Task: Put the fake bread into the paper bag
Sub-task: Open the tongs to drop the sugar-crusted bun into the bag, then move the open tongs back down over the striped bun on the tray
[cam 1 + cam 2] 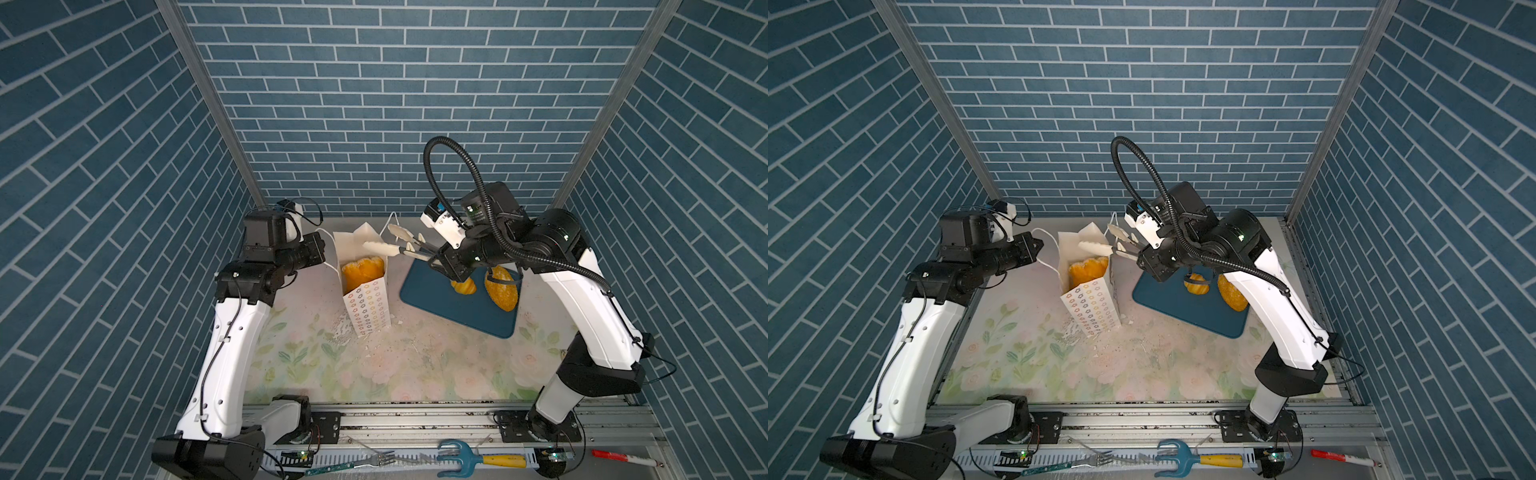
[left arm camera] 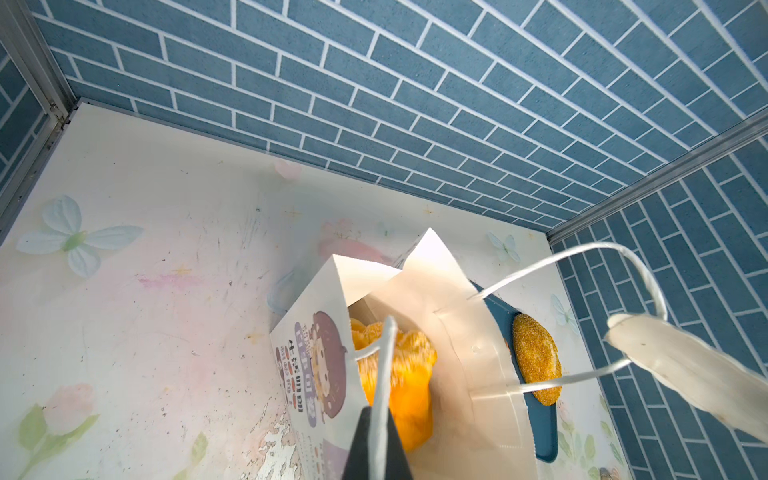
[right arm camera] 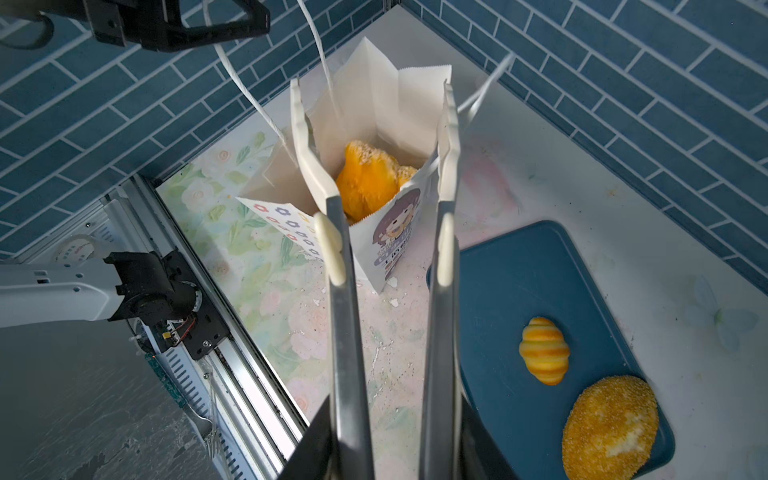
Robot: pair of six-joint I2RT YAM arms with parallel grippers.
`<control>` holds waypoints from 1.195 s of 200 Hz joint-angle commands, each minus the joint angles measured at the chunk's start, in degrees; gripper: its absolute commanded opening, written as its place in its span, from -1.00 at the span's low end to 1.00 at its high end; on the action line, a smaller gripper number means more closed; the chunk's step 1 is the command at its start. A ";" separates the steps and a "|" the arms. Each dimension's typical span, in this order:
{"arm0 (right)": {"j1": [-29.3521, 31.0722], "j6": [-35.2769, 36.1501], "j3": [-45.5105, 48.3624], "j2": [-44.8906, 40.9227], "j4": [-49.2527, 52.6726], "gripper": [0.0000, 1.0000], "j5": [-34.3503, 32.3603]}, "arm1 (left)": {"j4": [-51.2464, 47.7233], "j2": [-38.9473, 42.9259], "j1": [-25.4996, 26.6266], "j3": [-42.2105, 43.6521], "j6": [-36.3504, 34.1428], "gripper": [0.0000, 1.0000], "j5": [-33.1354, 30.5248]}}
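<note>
The white paper bag (image 1: 365,307) (image 1: 1090,307) (image 3: 386,104) stands open just left of the middle of the table. One piece of orange fake bread (image 1: 362,270) (image 2: 403,374) (image 3: 368,178) lies inside it near the mouth. My left gripper (image 1: 321,248) (image 2: 380,440) is shut on a white cord handle (image 2: 384,374) of the bag. My right gripper (image 1: 434,258) (image 3: 392,436) grips a pair of tongs (image 1: 395,245) (image 3: 340,311), whose white tips stand apart and empty over the bag's mouth. A ridged roll (image 1: 463,286) (image 3: 543,351) and a crumb-coated bun (image 1: 503,293) (image 3: 609,428) lie on the blue tray (image 1: 440,307) (image 3: 519,282).
The tray sits right of the bag, partly under my right arm. White flakes (image 1: 345,332) litter the flowered mat by the bag's foot. A fork (image 1: 374,459), a blue hand rake (image 1: 465,457) and a red marker (image 1: 615,457) lie on the front rail. Blue brick walls close three sides.
</note>
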State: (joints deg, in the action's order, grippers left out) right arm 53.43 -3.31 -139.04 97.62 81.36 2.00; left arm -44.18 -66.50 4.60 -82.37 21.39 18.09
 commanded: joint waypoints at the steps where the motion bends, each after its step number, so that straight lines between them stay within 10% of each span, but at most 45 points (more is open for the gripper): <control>1: 0.62 1.67 -2.07 0.81 -2.08 -0.20 -0.65 | 0.34 -0.53 -0.21 -1.24 -0.51 -1.00 0.68; 129: -7.54 -0.91 -6.88 -1.83 -3.86 -0.26 -15.55 | 0.85 -0.87 -0.21 -1.21 -0.61 -1.00 1.11; 239: -26.82 1.89 31.39 -3.63 -3.67 -0.17 -2.01 | 0.24 -0.75 -0.21 -0.92 -0.80 -1.00 0.55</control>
State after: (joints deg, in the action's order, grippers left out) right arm 29.10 -3.70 -112.36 94.63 78.96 -3.14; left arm -43.88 -67.26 4.60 -82.37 21.37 18.72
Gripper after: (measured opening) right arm 0.416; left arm 0.047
